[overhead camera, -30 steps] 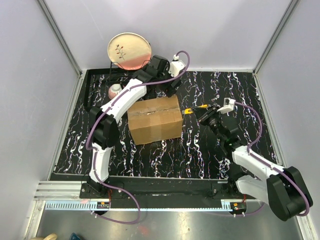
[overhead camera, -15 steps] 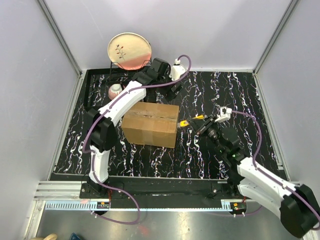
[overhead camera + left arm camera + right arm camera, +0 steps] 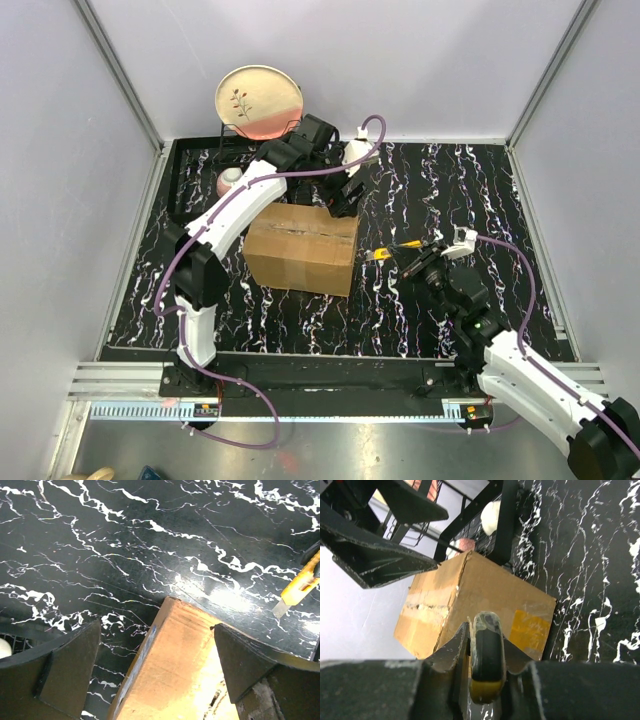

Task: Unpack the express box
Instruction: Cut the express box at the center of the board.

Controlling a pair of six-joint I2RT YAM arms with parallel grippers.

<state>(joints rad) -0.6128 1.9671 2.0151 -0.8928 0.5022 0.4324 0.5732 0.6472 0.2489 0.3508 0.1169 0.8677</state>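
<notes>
While the plain brown rectangular corrugated-cardboard express box (image 3: 300, 248) sits left of centre on the black, white-veined worktop (image 3: 450, 190) with its top flaps closed, the left gripper (image 3: 157, 655) hangs over its far right corner, jaws spread wide, the corner between them. Right gripper (image 3: 418, 260) is clamped on a yellow utility knife (image 3: 385, 253); the blade points at the box's right face, just short of it.

No writing can be read anywhere; the yellowish patch (image 3: 530, 627) on the plain brown corrugated cardboard box (image 3: 485, 587) is blurred.
</notes>
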